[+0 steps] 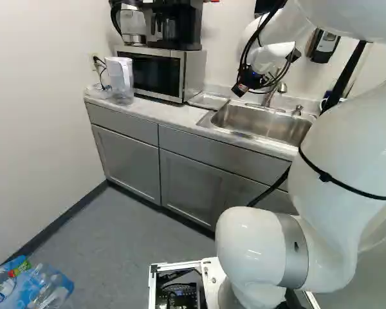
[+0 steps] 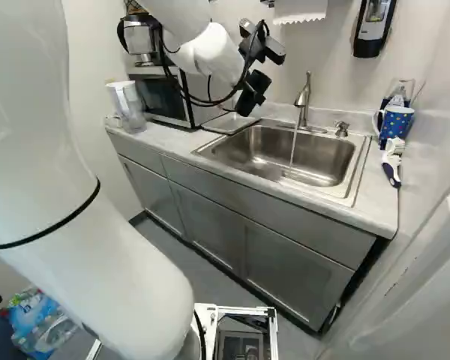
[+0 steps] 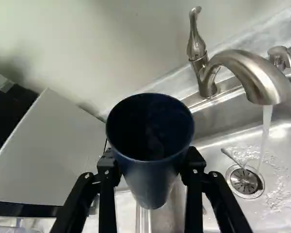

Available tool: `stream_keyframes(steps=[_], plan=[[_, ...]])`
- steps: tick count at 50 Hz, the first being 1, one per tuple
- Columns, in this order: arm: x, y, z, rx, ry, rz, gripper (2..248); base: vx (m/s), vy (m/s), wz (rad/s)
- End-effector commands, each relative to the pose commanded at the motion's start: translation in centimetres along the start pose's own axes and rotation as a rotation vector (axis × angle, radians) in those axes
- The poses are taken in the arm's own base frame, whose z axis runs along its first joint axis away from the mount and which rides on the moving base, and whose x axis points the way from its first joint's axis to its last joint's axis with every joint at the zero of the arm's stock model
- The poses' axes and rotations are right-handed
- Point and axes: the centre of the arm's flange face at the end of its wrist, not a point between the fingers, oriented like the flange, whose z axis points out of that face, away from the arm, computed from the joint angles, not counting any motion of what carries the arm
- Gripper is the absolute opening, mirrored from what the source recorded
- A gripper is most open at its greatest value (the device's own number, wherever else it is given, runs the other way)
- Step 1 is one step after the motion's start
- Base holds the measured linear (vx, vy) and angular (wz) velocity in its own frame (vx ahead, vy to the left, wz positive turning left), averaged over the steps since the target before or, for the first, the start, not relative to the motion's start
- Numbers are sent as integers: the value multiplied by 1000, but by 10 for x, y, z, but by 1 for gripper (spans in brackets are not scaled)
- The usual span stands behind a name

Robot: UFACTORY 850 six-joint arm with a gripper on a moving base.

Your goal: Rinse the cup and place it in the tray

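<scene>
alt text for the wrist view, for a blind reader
A dark blue cup is held between the two fingers of a black gripper. Beside it, a curved metal faucet runs water into a steel sink, near the drain.

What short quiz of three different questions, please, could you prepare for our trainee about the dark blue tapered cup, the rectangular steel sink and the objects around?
1. True or false: water is running from the curved silver metal faucet into the rectangular steel sink.

2. Where is the dark blue tapered cup?
A) On the sink's bottom
B) Between the black jaws
C) Under the running water

3. Fill in "same" or "opposite": the blue dotted mug and the silver-and-black microwave are on ____ sides of the sink.

Key: 1. True; 2. B; 3. opposite
</scene>
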Motion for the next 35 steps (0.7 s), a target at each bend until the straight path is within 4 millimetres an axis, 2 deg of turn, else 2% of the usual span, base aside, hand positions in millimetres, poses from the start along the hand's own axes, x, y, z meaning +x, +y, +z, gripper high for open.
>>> stream_keyframes(steps=[35], plan=[[0,0,0,0,0,368,126,0,0,0]])
